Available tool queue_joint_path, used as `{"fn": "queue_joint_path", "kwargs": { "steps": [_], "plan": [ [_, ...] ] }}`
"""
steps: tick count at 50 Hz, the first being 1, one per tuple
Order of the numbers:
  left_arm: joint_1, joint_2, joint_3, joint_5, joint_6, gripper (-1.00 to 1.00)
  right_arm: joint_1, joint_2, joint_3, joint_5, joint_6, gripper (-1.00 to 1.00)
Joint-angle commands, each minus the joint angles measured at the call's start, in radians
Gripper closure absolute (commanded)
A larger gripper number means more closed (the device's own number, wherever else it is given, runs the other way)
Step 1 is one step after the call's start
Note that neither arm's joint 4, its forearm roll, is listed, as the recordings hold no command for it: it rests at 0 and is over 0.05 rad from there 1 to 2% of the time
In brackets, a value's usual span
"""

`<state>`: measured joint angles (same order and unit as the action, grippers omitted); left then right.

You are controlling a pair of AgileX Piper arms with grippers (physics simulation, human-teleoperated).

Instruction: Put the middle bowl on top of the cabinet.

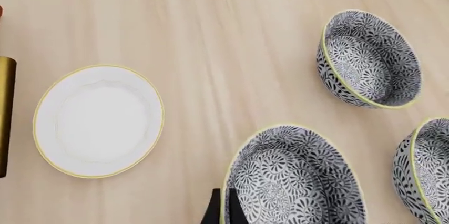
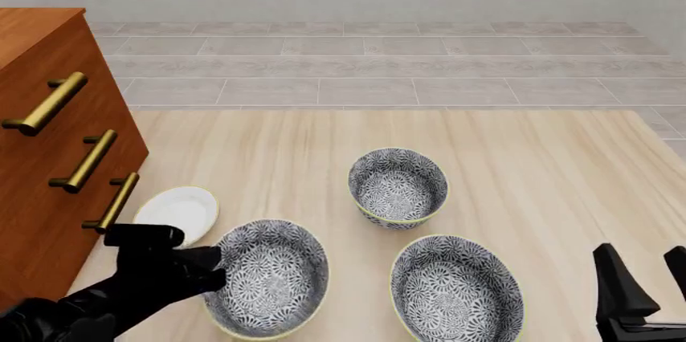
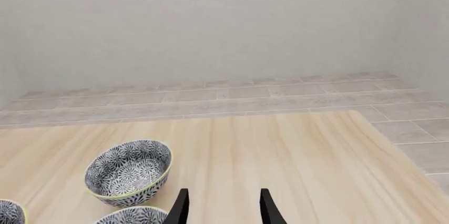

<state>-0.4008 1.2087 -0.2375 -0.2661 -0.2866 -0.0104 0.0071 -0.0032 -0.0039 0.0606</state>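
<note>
Pale wooden table (image 2: 515, 165) before a grey tiled floor and wall. Three patterned bowls stand on it. The middle bowl (image 2: 268, 278), judged the mid-sized one of the three, sits upright on the table at the near left. The left gripper (image 2: 209, 266) meets it at its left rim. In the left wrist view, its two dark fingers (image 1: 210, 212) straddle the yellow rim and appear clamped tight on the wall.

The left arm reaches in low from the near left corner. The cabinet (image 2: 54, 197) rises just left of the arm, and its top lies well above the bowl and further left, so the coming move looks like a lift up and leftward.

A white dish (image 2: 177, 209) lies between bowl and cabinet. The right gripper (image 2: 643, 286) hovers at the near right, fingers apart and holding nothing, well away from the bowl.
</note>
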Motion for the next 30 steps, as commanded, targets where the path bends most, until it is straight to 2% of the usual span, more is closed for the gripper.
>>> {"fn": "queue_joint_path", "kwargs": {
  "steps": [1,17,30],
  "plan": [
    [-0.045,-0.098,-0.047,0.123,-0.061,1.0,-0.001,0.001,-0.001,0.0,0.003,-1.0],
    [-0.04,-0.163,-0.155,0.281,-0.133,1.0,-0.001,0.0,0.0,0.0,0.003,-1.0],
    [-0.029,-0.198,-0.206,0.341,-0.184,1.0,0.003,0.001,0.001,0.0,-0.002,-1.0]
  ]
}}
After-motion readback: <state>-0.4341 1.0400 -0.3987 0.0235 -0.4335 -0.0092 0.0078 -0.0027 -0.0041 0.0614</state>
